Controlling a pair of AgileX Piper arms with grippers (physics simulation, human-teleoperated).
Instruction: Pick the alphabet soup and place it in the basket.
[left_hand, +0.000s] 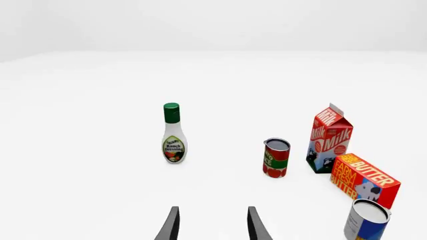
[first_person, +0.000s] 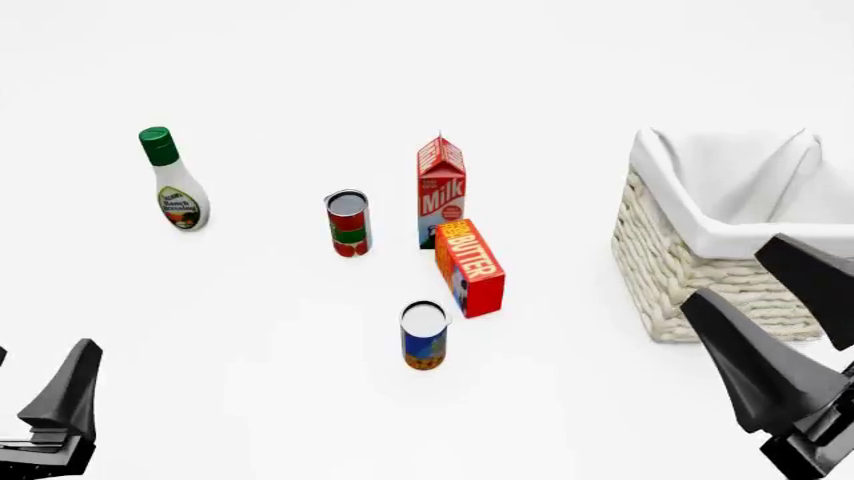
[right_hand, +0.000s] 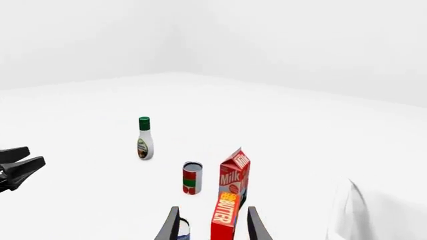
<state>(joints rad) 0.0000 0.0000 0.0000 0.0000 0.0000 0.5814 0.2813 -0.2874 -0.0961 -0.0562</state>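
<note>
Both arms sit low at the near edge, and the alphabet soup (first_person: 424, 336) stands out in the open middle of the table, upright on its base, silver top facing up, long axis vertical, so there is no front or back to worry about for a side grasp. It has the butter box (first_person: 470, 267) just behind it and a little to the right, close but apart. The right gripper (first_person: 781, 310) has its fingers spread wide and empty, hanging in front of the basket (first_person: 674, 265); the can lies forward and off to its left, peeking between its fingers in the right wrist view. The left gripper (left_hand: 212, 227) is parted and empty too. From here the two look about equally far, but I'd back the right arm, being on the basket's side.
</note>
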